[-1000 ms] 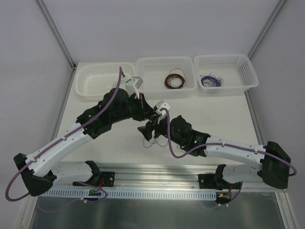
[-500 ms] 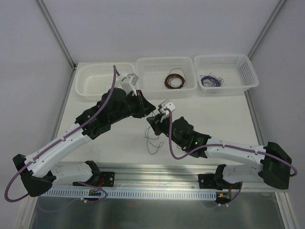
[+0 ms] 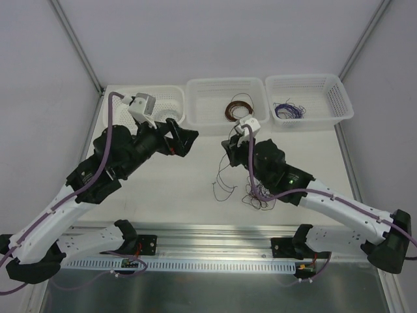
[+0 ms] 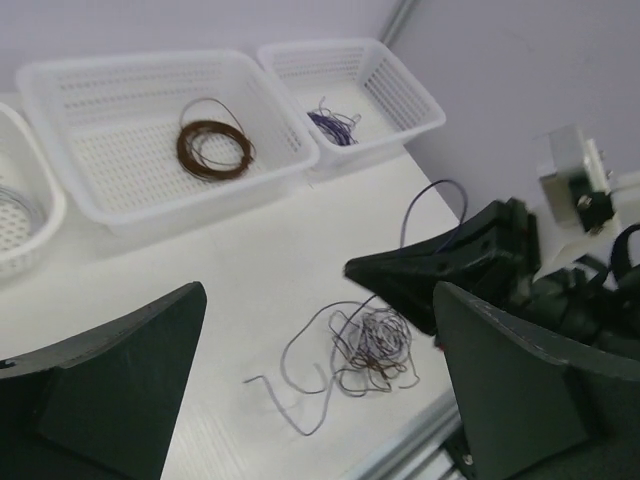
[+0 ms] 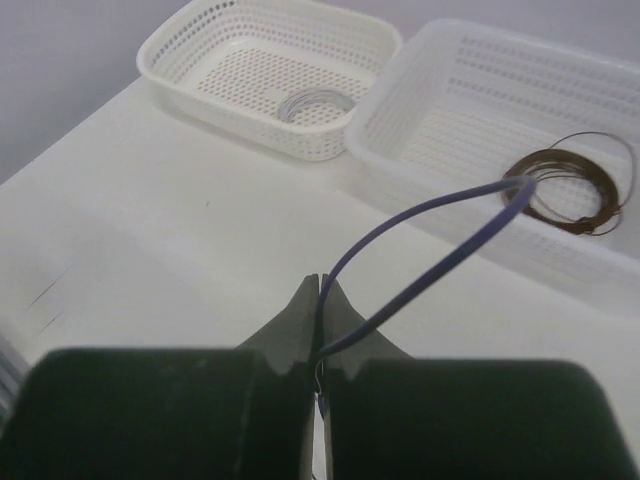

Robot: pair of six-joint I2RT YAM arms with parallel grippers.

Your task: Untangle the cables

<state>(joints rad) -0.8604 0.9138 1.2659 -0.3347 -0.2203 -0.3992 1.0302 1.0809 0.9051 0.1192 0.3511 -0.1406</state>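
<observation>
The cables [image 3: 259, 197] lie as a small scribbly tangle of purple, dark brown and pale grey wires on the table, near the front rail; in the left wrist view the tangle [image 4: 375, 345] has a pale strand trailing to the left. My right gripper [image 3: 229, 149] is shut on a purple wire [image 5: 440, 240], which loops up out of its closed fingertips [image 5: 330, 300]. The right gripper [image 4: 450, 265] hangs above and behind the tangle. My left gripper [image 3: 186, 138] is open and empty, well left of the tangle, its fingers [image 4: 110, 390] spread wide.
Three white baskets stand in a row at the far edge. The left basket [image 3: 124, 107] holds a white coil [image 5: 315, 103]. A brown coil [image 3: 238, 108] lies in the middle basket [image 3: 225, 85]. In the right basket [image 3: 306, 81] are purple wires [image 3: 287, 111].
My left gripper opened and drew back to the left. My right gripper shut on the purple wire and rose toward the baskets. The tangle still lies near the rail, no longer hidden by my right arm.
</observation>
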